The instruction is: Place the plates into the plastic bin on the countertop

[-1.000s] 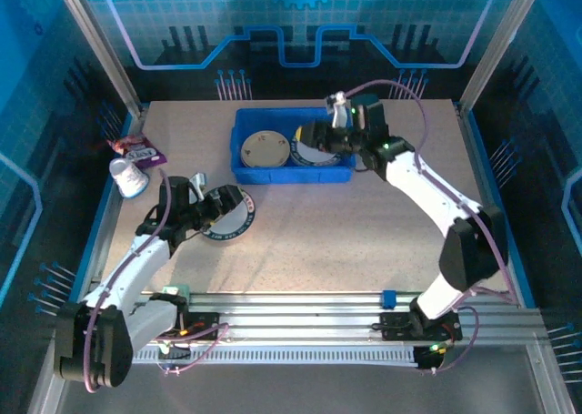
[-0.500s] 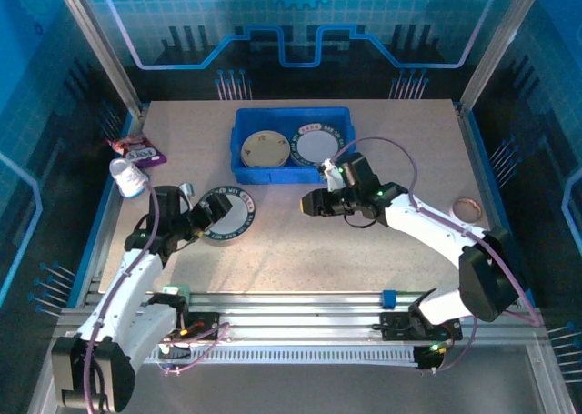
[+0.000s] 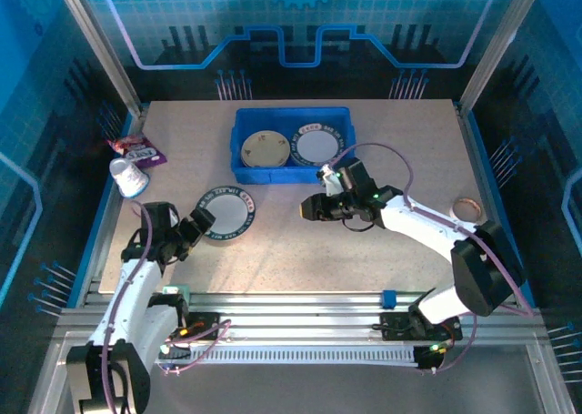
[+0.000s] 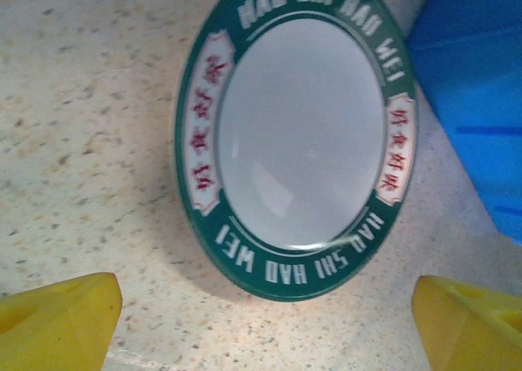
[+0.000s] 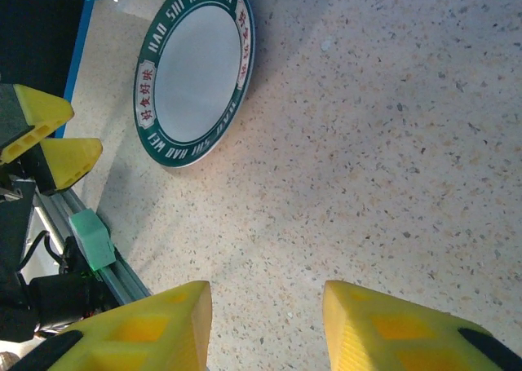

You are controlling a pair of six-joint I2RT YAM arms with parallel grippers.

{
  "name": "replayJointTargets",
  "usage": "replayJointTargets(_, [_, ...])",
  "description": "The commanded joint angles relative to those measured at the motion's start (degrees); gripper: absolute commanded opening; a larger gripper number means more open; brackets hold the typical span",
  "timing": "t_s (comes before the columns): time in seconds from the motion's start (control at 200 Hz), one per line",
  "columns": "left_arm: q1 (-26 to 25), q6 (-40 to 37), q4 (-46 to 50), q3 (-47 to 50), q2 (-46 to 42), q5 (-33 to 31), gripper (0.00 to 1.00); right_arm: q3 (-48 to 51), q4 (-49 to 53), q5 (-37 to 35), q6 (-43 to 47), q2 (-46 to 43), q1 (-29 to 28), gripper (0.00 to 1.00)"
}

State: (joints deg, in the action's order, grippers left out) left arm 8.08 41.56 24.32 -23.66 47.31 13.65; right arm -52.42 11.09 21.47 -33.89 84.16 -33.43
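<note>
A green-rimmed white plate (image 3: 227, 214) (image 4: 298, 134) (image 5: 194, 71) lies flat on the countertop (image 3: 364, 259), just in front of the blue plastic bin (image 3: 244, 176) (image 4: 481, 86). Inside the bin a cream plate (image 3: 265, 148) and a dark-rimmed white plate (image 3: 316, 146) sit side by side. My left gripper (image 3: 195, 227) (image 4: 265, 338) is open at the plate's near-left edge, with its yellow fingers (image 4: 57, 318) wide apart and nothing between them. Low over bare counter to the right of that plate, my right gripper (image 3: 309, 209) (image 5: 265, 322) is open and holds nothing.
A white cup (image 3: 128, 177) lies on its side at the left edge, with a purple packet (image 3: 136, 148) behind it. A roll of tape (image 3: 467, 208) sits at the right edge. Metal rails (image 3: 300, 305) run along the near side.
My right arm has come out of the bin to the middle of the counter, and the white plate stays in the bin. My left gripper has drawn back from the green-rimmed plate.
</note>
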Motion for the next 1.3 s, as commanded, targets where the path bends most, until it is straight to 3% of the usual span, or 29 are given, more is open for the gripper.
replayJointTargets(0.0, [1.79,1.13,-3.11,1.99,1.33,0.44,0.83,-1.24,-0.02,0.68,-0.40,0.61,-0.32,0.41])
replayJointTargets(0.43, [3.00,3.63,-21.22,6.18,11.88,4.20,0.46,-2.83,1.30,0.32,-0.23,2.23,-0.01,0.39])
replayJointTargets(0.71, [3.00,4.49,-26.44,8.53,15.40,4.55,0.39,-3.12,0.88,0.93,-0.91,3.70,-0.08,0.39])
replayJointTargets(0.986, [3.00,4.89,-28.52,9.09,16.58,3.84,0.39,-2.26,-0.09,1.27,-2.18,3.82,-0.11,0.38])
replayJointTargets(1.106, [3.00,4.52,-29.61,9.06,18.01,3.87,0.35,-2.51,0.16,1.29,-2.23,3.83,-0.23,0.37])
replayJointTargets(1.296, [3.04,4.66,-30.99,8.50,20.85,4.48,0.17,-2.19,0.41,1.12,-2.33,2.94,-0.75,0.37])
